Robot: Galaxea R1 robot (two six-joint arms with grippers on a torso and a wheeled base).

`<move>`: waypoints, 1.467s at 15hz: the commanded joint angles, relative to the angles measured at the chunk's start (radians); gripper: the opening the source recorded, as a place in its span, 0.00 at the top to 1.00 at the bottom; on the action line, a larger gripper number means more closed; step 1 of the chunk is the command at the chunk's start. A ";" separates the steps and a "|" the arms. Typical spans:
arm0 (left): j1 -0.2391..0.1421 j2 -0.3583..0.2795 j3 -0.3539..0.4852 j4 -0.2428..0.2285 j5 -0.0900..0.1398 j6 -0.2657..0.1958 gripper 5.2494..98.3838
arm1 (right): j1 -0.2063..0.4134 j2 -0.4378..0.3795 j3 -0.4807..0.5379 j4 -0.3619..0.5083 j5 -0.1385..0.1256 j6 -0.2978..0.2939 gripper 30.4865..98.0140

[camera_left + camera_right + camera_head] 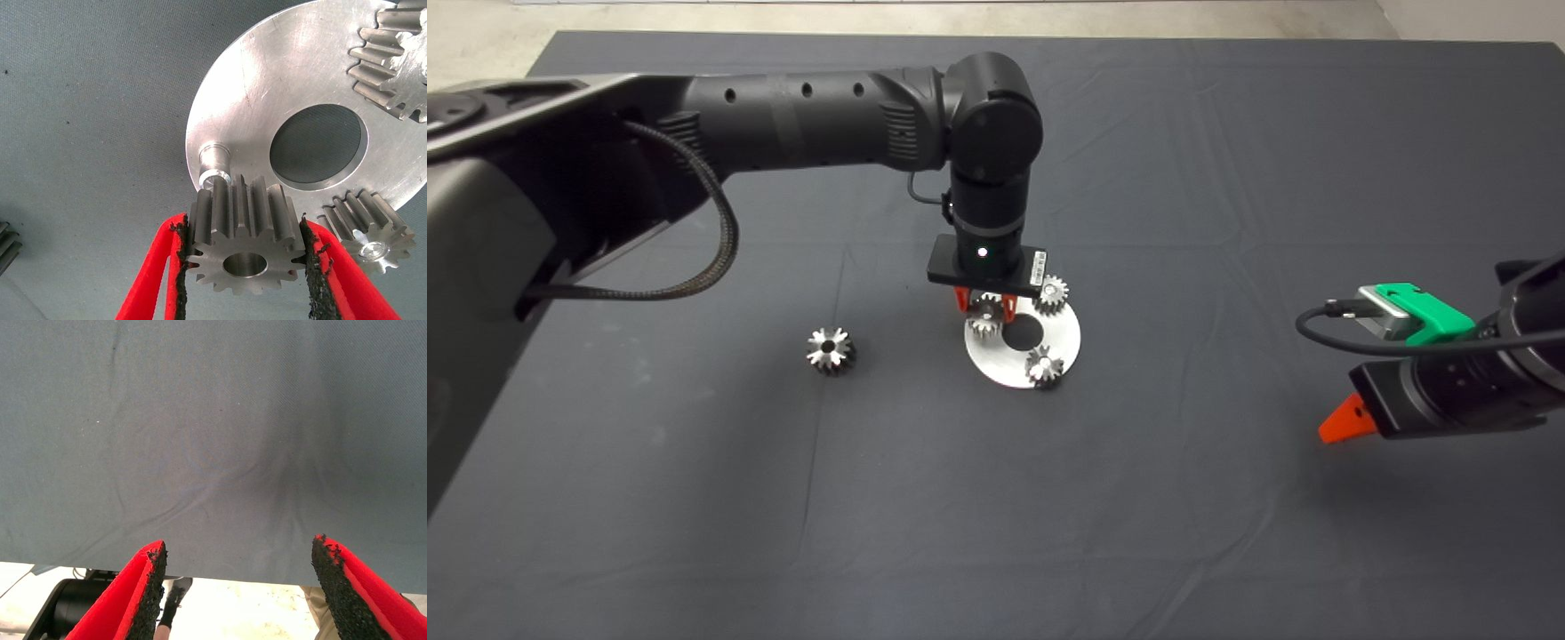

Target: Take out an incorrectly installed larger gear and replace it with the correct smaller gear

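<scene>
We see the left tool (985, 307) over the round silver metal disc with a centre hole (1060, 342), pads pinching a small silver fine-toothed spur gear (243, 243) at the disc's 10 o'clock edge; wrist view shows it tilted, just beside a bare short silver peg (215, 167), not seated on it; two more small fine-toothed gears sit on the disc at 1 o'clock (1052, 292) and 5 o'clock (1044, 365); the wider silver gear with deep star-like teeth (831, 350) lies on the dark bench mat (1227, 178) well apart at the disc's 9 o'clock; right tool (237, 587) waits at the mat's 4 o'clock edge, fingers spread, holding nothing.
</scene>
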 commanded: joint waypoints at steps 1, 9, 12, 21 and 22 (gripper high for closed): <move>-0.025 0.004 -0.013 -0.007 0.036 0.031 0.68 | 0.023 0.006 0.005 0.037 -0.126 0.000 0.59; -0.027 0.006 -0.029 -0.008 0.035 0.049 0.68 | 0.022 0.023 0.003 0.037 -0.126 0.000 0.59; -0.027 0.006 -0.029 -0.008 0.033 0.048 0.68 | 0.023 0.023 0.001 0.037 -0.126 0.000 0.59; -0.027 0.004 -0.026 -0.010 0.036 0.042 0.68 | 0.022 0.022 0.004 0.037 -0.126 0.001 0.59; -0.027 0.004 -0.026 -0.010 0.036 0.042 0.68 | 0.024 0.022 0.004 0.036 -0.126 0.001 0.59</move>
